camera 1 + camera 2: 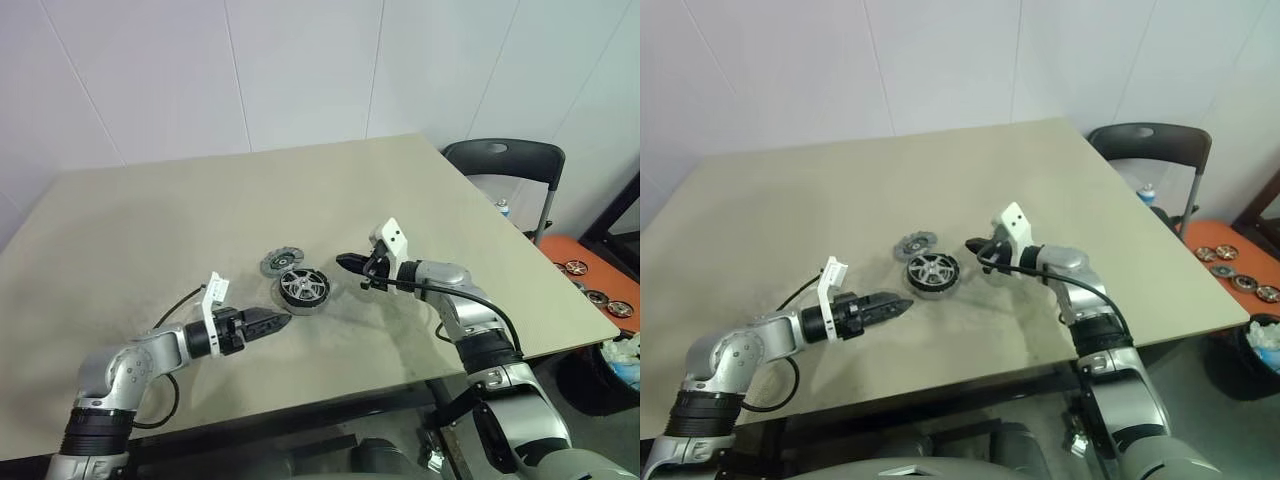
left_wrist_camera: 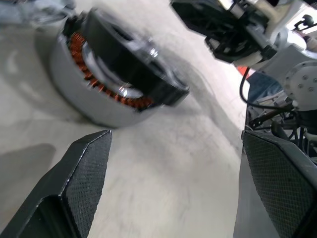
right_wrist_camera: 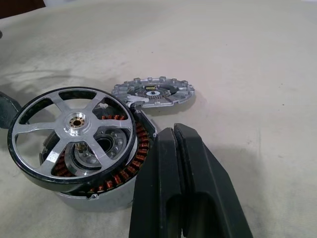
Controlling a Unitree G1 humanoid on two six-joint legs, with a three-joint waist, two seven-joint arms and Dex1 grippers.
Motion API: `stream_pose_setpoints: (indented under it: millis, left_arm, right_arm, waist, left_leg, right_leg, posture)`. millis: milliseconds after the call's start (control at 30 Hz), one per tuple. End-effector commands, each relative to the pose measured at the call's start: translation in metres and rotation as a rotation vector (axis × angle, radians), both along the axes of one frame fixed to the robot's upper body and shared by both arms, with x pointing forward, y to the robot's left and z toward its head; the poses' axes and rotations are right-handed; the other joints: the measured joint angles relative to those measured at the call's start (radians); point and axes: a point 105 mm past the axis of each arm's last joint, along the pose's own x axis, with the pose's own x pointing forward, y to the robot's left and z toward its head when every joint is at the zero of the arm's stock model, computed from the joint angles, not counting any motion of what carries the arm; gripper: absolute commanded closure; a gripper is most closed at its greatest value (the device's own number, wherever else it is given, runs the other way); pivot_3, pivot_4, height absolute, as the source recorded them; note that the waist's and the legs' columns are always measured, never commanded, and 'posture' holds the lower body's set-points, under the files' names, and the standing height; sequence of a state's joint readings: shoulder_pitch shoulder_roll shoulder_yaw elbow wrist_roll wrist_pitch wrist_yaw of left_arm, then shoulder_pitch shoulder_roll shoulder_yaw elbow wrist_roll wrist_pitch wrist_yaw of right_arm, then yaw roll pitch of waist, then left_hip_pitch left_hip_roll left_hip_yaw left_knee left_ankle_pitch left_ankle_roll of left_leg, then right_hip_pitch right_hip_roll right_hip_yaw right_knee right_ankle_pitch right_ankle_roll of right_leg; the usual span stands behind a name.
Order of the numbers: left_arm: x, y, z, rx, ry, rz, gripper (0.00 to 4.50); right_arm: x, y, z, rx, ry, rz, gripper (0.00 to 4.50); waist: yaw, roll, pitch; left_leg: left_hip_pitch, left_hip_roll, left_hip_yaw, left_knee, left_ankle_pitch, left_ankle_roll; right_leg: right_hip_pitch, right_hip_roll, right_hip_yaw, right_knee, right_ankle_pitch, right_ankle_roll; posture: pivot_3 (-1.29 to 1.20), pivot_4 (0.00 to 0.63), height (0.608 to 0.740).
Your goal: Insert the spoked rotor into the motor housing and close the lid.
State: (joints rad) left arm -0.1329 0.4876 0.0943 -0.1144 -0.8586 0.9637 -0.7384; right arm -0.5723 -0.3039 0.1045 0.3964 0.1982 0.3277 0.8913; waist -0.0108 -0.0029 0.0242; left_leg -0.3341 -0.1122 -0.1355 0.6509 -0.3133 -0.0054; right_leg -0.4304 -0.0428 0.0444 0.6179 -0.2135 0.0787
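Left gripper [image 1: 282, 322]: released; in the left wrist view its two textured fingers [image 2: 84, 183] stand wide apart with bare tabletop between them, nothing held.
Left gripper position: low over the table, tips aimed at the motor housing from the robot's near left, just beside it but apart.
Right gripper [image 1: 343, 262]: clenched; in the right wrist view the two black fingers [image 3: 190, 188] press flat against each other with nothing between them.
Right gripper position: on the housing's right side, tips near its rim; contact with the rim cannot be confirmed.
Spoked rotor [image 3: 72, 137]: lies on top of the housing, tilted, silver spokes and brass hub facing up, dark rim overhanging on one side. It appears not fully seated, as coils show beneath the rim.
Motor housing [image 3: 124, 176]: stands on the table near its middle, between the two grippers; copper-orange windings and the grey outer wall show under the rotor.
Lid [image 3: 153, 92]: flat on the table, just beside the housing on its far side, notched edge up, dark centre visible; touching or nearly touching the housing wall.
Table [image 1: 200, 210]: beige top, bearing the three parts.
Surroundings: a dark folding chair [image 1: 505, 160] past the table's far right corner; an orange tray [image 1: 590, 275] with further round parts on the right.
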Motion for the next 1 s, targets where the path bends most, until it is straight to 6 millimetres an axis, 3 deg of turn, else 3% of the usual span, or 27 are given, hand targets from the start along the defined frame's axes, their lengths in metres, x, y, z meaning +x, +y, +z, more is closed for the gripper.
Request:
stream_pose_setpoints:
  millis: [33,133,467,667,1000]
  left_arm:
    - [0.001,-0.01,0.016,-0.019,-0.08,-0.032,0.22]
    - [-0.001,-0.017,0.018,-0.013,-0.1,-0.057,0.96]
    - [0.002,-0.019,0.021,0.008,-0.131,-0.055,4.47]
    - [0.018,-0.017,0.015,0.104,-0.196,0.02,4.47]
    - [0.029,-0.034,0.004,0.116,-0.211,0.056,4.47]
  right_arm:
    - [0.003,0.004,0.014,0.007,-0.05,0.016,4.5]
    - [0.003,0.004,0.012,0.001,-0.047,0.013,4.5]
    - [0.003,0.003,0.011,-0.003,-0.046,0.007,4.5]
    - [0.002,0.005,0.01,-0.003,-0.046,0.012,4.5]
    - [0.0,0.007,0.01,0.004,-0.044,0.013,4.5]
  waist:
    - [0.0,0.0,0.0]
    - [-0.001,0.0,0.0]
    - [0.0,0.0,0.0]
    - [0.0,0.0,0.0]
    - [0.002,0.0,0.0]
  left_leg:
    - [0.0,0.0,0.0,0.0,0.0,0.0]
    - [0.0,0.0,0.0,0.0,0.0,0.0]
    - [0.0,0.0,0.0,0.0,0.0,0.0]
    - [0.0,0.0,0.0,0.0,0.0,0.0]
    - [0.002,0.0,0.0,0.001,0.0,0.0]
  right_leg:
    - [0.0,0.0,0.0,0.0,0.0,0.0]
    - [0.0,0.0,0.0,0.0,0.0,0.0]
    - [0.0,0.0,0.0,0.0,0.0,0.0]
    - [0.0,0.0,0.0,0.0,0.0,0.0]
    - [0.002,0.0,0.0,0.0,0.0,0.0]
  posture:
    - [0.0,0.0,0.74]
    - [0.0,0.0,0.74]
    - [0.0,0.0,0.74]
    - [0.0,0.0,0.74]
    - [0.0,0.0,0.74]
